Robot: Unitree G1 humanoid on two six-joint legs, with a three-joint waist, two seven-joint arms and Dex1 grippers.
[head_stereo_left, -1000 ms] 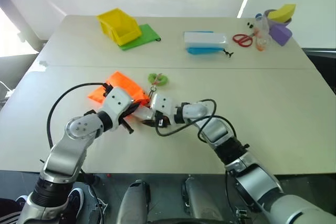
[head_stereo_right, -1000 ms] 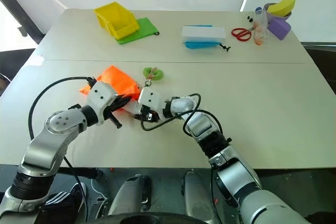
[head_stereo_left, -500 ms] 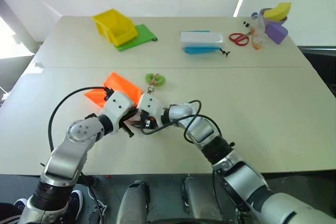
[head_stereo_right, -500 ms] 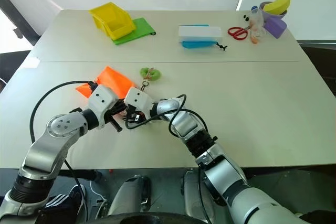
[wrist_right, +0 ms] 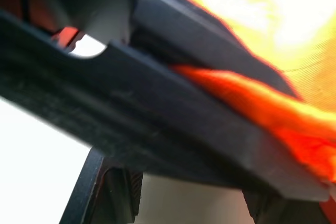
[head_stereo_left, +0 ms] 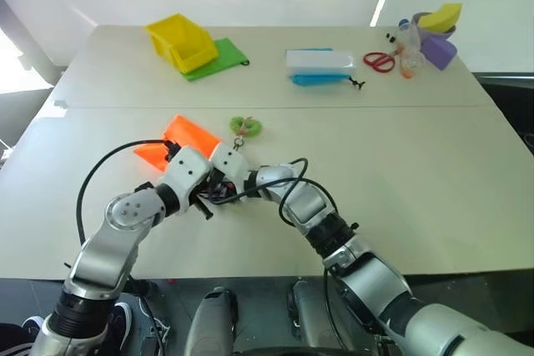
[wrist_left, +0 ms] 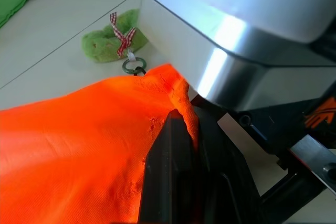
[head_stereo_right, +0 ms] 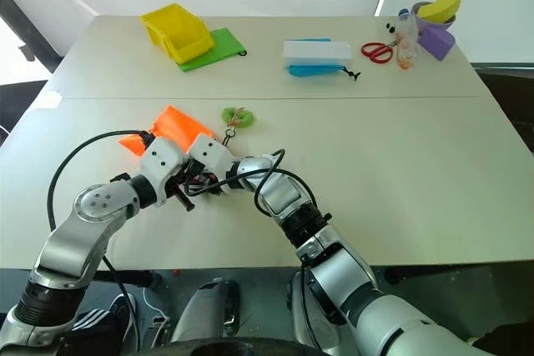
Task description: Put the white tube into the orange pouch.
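Pouch mouth and tube line are what the coming move turns on. The orange pouch (head_stereo_left: pixel 182 138) lies flat on the table (head_stereo_left: pixel 400 164), its body running away from the robot and to its left, its near edge pinched between the closed fingers of the left gripper (wrist_left: pixel 181 153) (the left wrist view shows orange cloth bunched against the black fingertips). Its cord ends at the green ornament (head_stereo_left: pixel 248 126), lying just beyond the two grippers.

The right gripper (head_stereo_right: pixel 193 179) reaches in from the robot's right and sits close against the left one at that same near edge. Its own wrist view shows the other gripper's dark fingers and a fold of orange cloth just ahead of it. Its fingers stand not quite half open, and the white tube is hidden here, so whether it is held there or already at the opening cannot be told.

Judged from this, the right arm would be the one to push leftward along the pouch's length, while the left hand holds the rim.
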